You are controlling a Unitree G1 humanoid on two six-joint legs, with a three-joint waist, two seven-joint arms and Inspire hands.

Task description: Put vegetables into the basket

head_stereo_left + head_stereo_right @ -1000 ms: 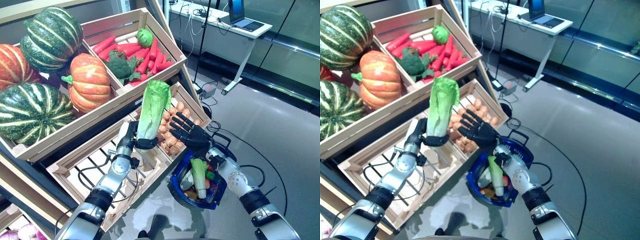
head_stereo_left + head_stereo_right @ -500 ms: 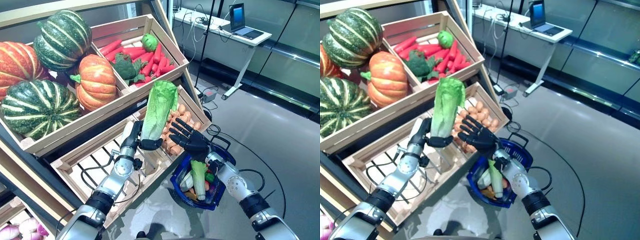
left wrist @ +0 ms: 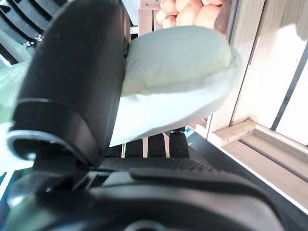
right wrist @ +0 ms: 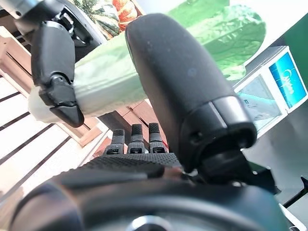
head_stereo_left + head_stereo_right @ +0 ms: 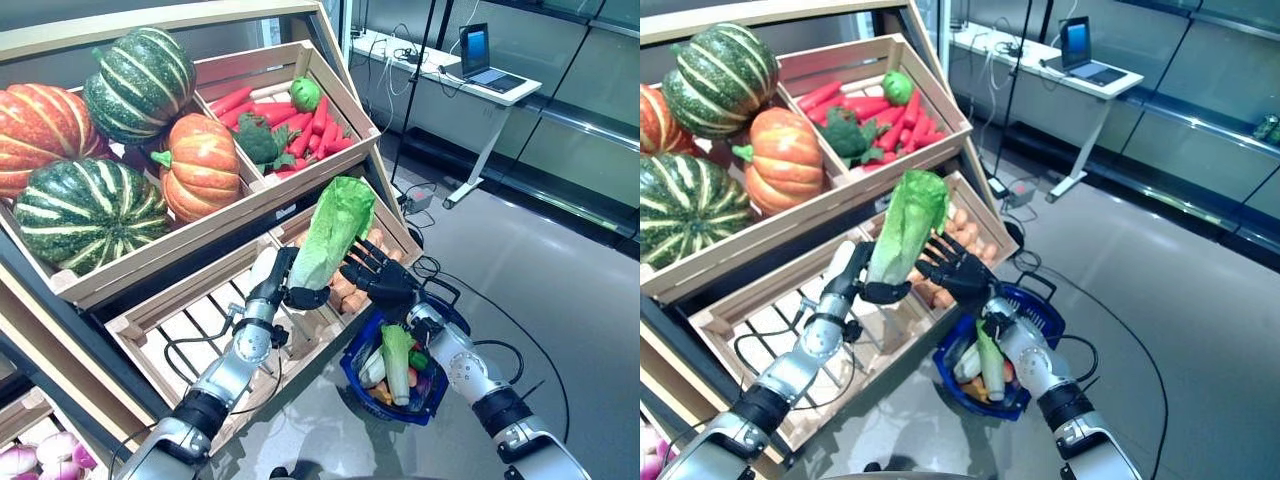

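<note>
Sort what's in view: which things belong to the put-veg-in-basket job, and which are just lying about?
In the job:
- lettuce, held by the left hand
- blue basket, already holding vegetables
- right hand, open beside the lettuce, above the basket

Just lying about:
- pumpkins in the upper crate
- carrots and broccoli
- potatoes
- laptop on the desk

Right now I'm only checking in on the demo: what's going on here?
The robot is loading vegetables into a blue basket on the floor beside the wooden crates. Its left hand grips a leafy lettuce by the base, tilted toward the open right hand, which is spread just beside it above the basket. The basket already holds another lettuce and some other vegetables.
</note>
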